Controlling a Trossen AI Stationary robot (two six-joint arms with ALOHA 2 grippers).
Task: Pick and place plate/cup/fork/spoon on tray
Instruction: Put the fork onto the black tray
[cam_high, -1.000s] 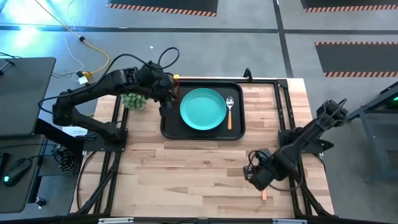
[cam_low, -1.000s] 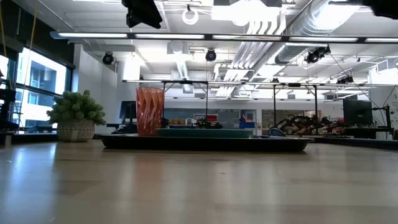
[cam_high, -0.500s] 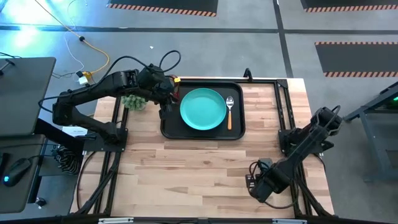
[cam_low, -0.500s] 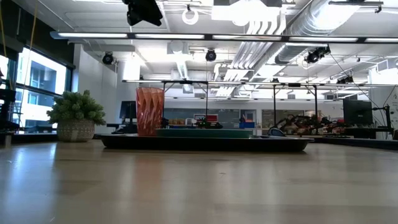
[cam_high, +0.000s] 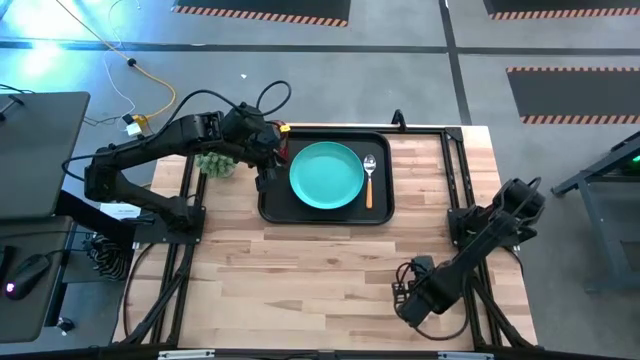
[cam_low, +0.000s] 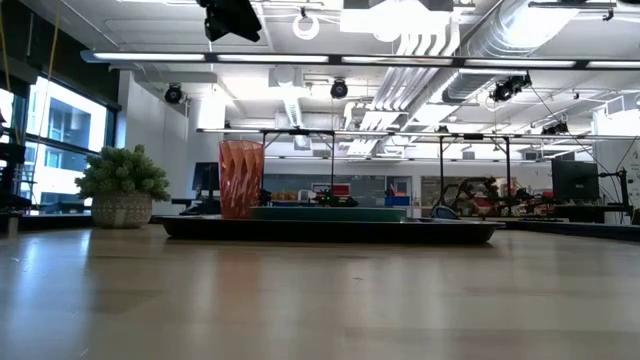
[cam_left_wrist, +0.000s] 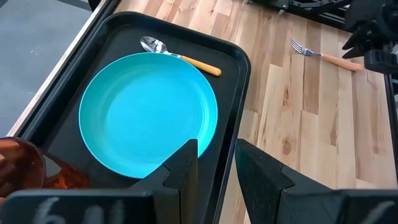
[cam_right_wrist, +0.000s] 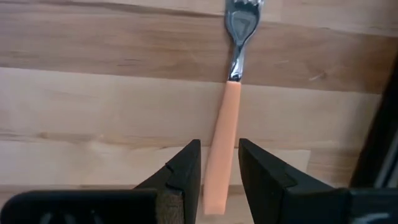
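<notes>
Fork (cam_right_wrist: 225, 118) lies flat on the counter (cam_high: 330, 270), handle between the right tool's (cam_right_wrist: 217, 171) parted fingers, ungripped. Left tool (cam_left_wrist: 214, 165), released, hangs over the tray (cam_high: 325, 212); plate (cam_high: 326, 175), spoon (cam_high: 369, 180) and cup (cam_low: 240, 178) sit below.

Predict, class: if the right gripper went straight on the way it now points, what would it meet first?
Probably the fork: the right gripper points down at its orange handle, open fingers either side, though depth is unclear.
</notes>
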